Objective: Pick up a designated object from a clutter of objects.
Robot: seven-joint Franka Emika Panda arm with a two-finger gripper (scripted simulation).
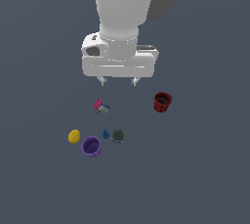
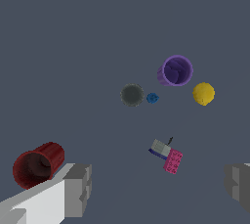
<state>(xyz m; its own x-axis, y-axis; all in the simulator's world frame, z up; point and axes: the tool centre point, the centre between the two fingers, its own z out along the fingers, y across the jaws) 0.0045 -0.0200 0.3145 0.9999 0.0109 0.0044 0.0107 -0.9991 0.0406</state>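
Hovering above the clutter, the gripper (image 1: pixel 117 80) has its fingers spread apart and holds nothing.
The yellow lemon-shaped lump (image 1: pixel 74 136) lies on the grey floor (image 1: pixel 205 179), just beside the purple cup (image 1: pixel 91 146), well apart from the red cup (image 1: pixel 162 101).

The floor (image 1: pixel 44 189) is one flat sheet of dark grey-blue. It fills the whole picture in both views, from twelve o'clock all the way round and back. It is smooth and plain, with no lines, tiles or marks on it. No wall, window or furniture shows in either picture. The light is soft and even, so the colour looks the same at three o'clock, at six o'clock and at nine o'clock. No clear shadows show on it.
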